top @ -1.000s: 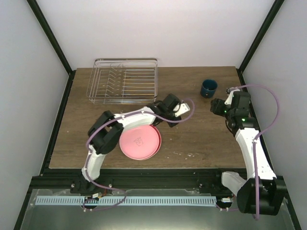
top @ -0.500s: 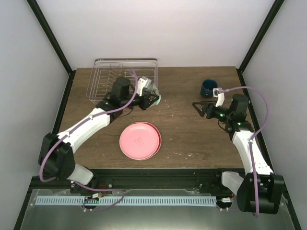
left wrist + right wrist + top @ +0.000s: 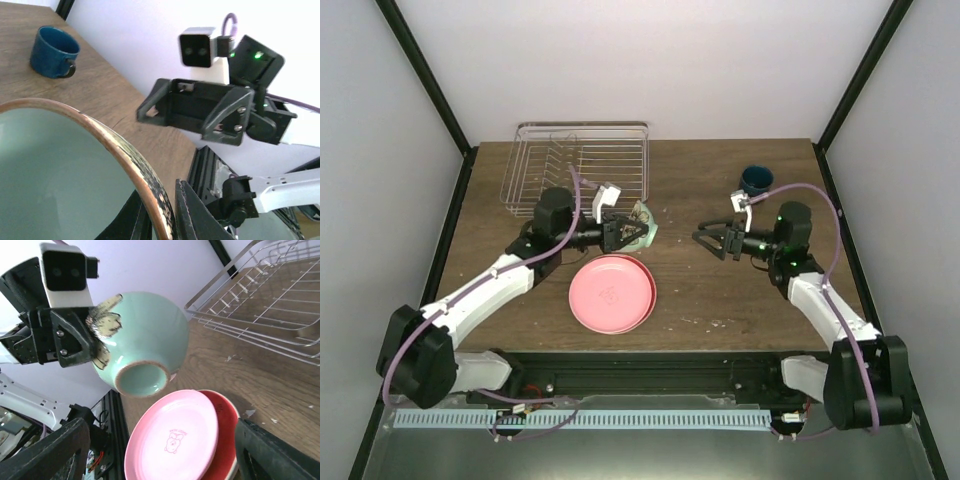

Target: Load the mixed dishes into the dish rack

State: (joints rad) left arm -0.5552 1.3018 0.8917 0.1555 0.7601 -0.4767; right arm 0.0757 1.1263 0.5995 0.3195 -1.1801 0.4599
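My left gripper [image 3: 620, 232] is shut on the rim of the pale mint-green bowl [image 3: 640, 228], holding it tilted on its side above the table, just right of the dish rack's [image 3: 582, 168] front corner. In the left wrist view the bowl's rim [image 3: 100, 140] sits between my fingers [image 3: 200, 215]. My right gripper [image 3: 712, 240] is open and empty, facing the bowl [image 3: 145, 345] from the right. The pink plate [image 3: 612, 293] lies on a red plate [image 3: 227, 440] near the front edge. The dark blue cup [image 3: 755, 181] stands at the back right.
The wire rack [image 3: 270, 300] holds nothing that I can see. Black frame posts [image 3: 425, 80] and white walls close in the table on both sides. Bare wood [image 3: 720, 300] lies between the plates and the right arm.
The left arm has stretched out, and its gripper with the bowl hangs higher than a second ago. The right gripper swung left, away from the cup, and opened wider.
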